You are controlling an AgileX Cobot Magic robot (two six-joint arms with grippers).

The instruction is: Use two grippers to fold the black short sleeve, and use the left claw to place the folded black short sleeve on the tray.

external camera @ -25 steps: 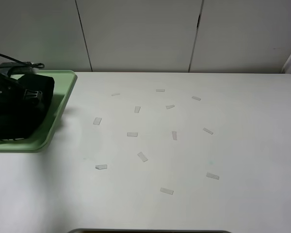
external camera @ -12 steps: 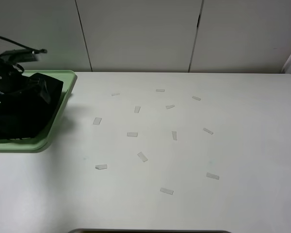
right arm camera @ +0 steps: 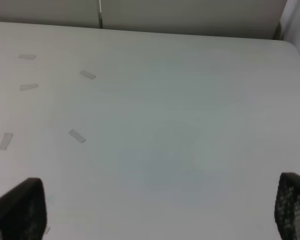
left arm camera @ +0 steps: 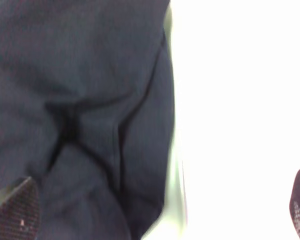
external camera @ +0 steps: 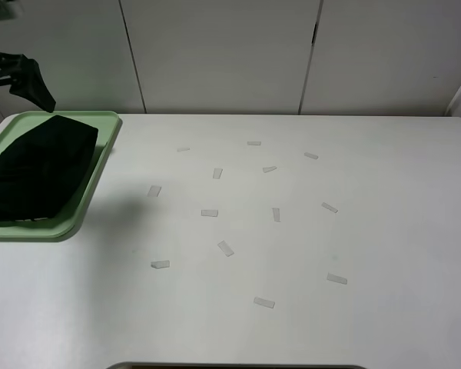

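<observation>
The folded black short sleeve (external camera: 34, 171) lies on the green tray (external camera: 101, 163) at the table's left edge. In the left wrist view the dark cloth (left arm camera: 80, 115) fills most of the frame, with a strip of the tray's rim (left arm camera: 174, 165) beside it. My left gripper (external camera: 15, 83) hangs above the tray's back edge, clear of the cloth. Its fingertips (left arm camera: 17, 210) stand wide apart, so the left gripper (left arm camera: 157, 212) is open and empty. My right gripper (right arm camera: 155, 207) is open and empty over bare table. It does not show in the exterior view.
Several small grey tape strips (external camera: 209, 213) lie scattered over the middle of the white table (external camera: 384, 231); some show in the right wrist view (right arm camera: 77, 135). White wall panels (external camera: 223, 54) stand behind the table. A dark edge (external camera: 238, 366) runs along the front.
My left gripper has let go of the black short sleeve and risen up and back from the tray. The cloth has settled flat on the tray.
</observation>
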